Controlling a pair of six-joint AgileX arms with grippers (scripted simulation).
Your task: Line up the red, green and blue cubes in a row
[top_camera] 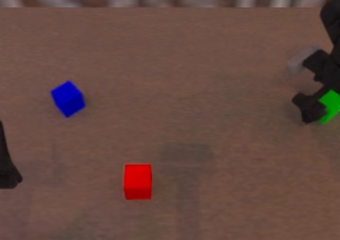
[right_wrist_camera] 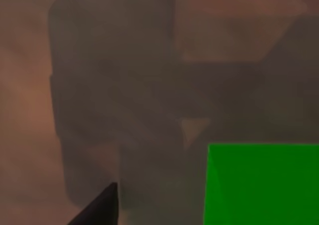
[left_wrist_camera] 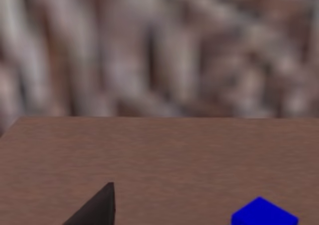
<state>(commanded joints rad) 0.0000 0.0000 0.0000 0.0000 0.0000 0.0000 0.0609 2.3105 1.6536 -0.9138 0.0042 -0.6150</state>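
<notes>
The green cube [top_camera: 331, 105] lies at the table's far right, partly under my right gripper [top_camera: 311, 87]. That gripper is open above the cube, one dark finger [top_camera: 308, 110] at the cube's left edge. In the right wrist view the green cube [right_wrist_camera: 263, 184] fills one corner, apart from the one fingertip [right_wrist_camera: 105, 205] that shows. Left of centre near the front edge sits the red cube [top_camera: 138, 181]. The blue cube [top_camera: 67, 98] lies turned at the left; the left wrist view catches only its top [left_wrist_camera: 264, 215]. My left gripper [top_camera: 7, 171] is parked at the left edge.
The brown wooden table [top_camera: 202, 80] ends at its far edge along the top of the top view, with a blurred backdrop beyond. Wide bare wood separates the red cube from the green cube.
</notes>
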